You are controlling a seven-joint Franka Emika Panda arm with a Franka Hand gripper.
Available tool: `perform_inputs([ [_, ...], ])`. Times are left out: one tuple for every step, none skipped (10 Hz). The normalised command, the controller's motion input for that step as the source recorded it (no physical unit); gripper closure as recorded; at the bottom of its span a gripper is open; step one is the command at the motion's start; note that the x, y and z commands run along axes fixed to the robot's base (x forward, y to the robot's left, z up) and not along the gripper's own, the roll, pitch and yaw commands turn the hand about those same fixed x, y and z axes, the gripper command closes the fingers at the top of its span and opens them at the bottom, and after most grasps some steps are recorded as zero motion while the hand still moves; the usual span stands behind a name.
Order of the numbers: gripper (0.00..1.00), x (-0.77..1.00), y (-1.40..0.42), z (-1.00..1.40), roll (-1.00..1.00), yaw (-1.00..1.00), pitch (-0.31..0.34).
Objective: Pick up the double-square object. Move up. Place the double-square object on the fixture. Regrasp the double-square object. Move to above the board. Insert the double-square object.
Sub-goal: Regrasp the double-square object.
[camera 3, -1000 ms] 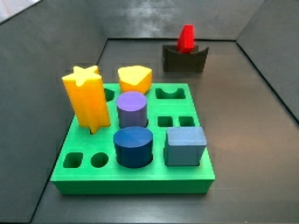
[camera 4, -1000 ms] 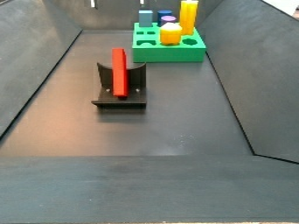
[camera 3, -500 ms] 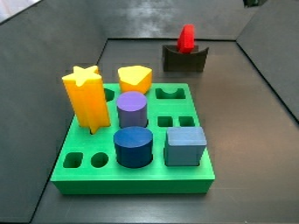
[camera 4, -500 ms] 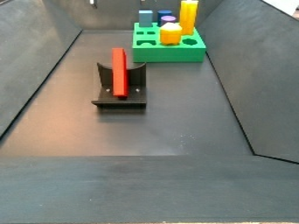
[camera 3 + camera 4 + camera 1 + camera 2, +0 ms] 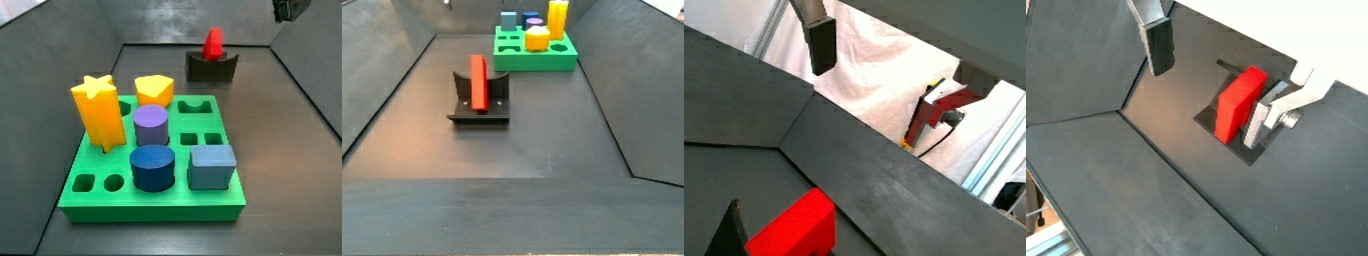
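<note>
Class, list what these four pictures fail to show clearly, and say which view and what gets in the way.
- Gripper: jaws empty and apart in both wrist views; only its corner shows in a side view, cut by the frame edge.
- Red double-square object on the fixture: lower end cut off in a wrist view.
- Green board: rear holes hidden behind the standing pieces.

double-square object [image 5: 477, 78] on fixture [image 5: 480, 104], gripper [image 5: 1227, 75] above

matt red plastic double-square object [image 5: 1235, 102], dark matt fixture [image 5: 478, 106] (plastic-looking), gripper [image 5: 1227, 70] fingers [image 5: 1157, 45] silver metal

side views: opposite ends, share fixture [image 5: 478, 100] | wrist views: gripper [image 5: 1220, 70] above
</note>
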Motion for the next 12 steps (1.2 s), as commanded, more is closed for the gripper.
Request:
perform_inputs([
  [0.0, 0.1, -0.05, -0.02, 0.18, 0.21, 0.037],
  [0.0, 0.04, 0.07, -1.0, 0.12, 0.26, 0.004],
  [0.0, 0.04, 0.07, -1.0, 0.12, 0.25, -0.003],
  [0.0, 0.06, 0.06, -1.0, 0.12, 0.2, -0.049],
  [0.0, 0.07, 0.06, -1.0, 0.12, 0.16, -0.079],
  [0.0, 0.08, 0.05, -1.0, 0.1, 0.12, -0.102],
  [0.0, 0.08, 0.05, -1.0, 0.09, 0.09, -0.11],
  [0.0, 0.09, 0.04, -1.0, 0.08, 0.05, -0.114],
  [0.0, 0.1, 0.04, -1.0, 0.07, 0.02, -0.106],
  [0.0, 0.11, 0.03, -1.0, 0.07, -0.01, -0.089],
  [0.0, 0.11, 0.03, -1.0, 0.06, -0.02, -0.071],
  [0.0, 0.12, 0.02, -0.97, 0.06, -0.03, -0.044],
])
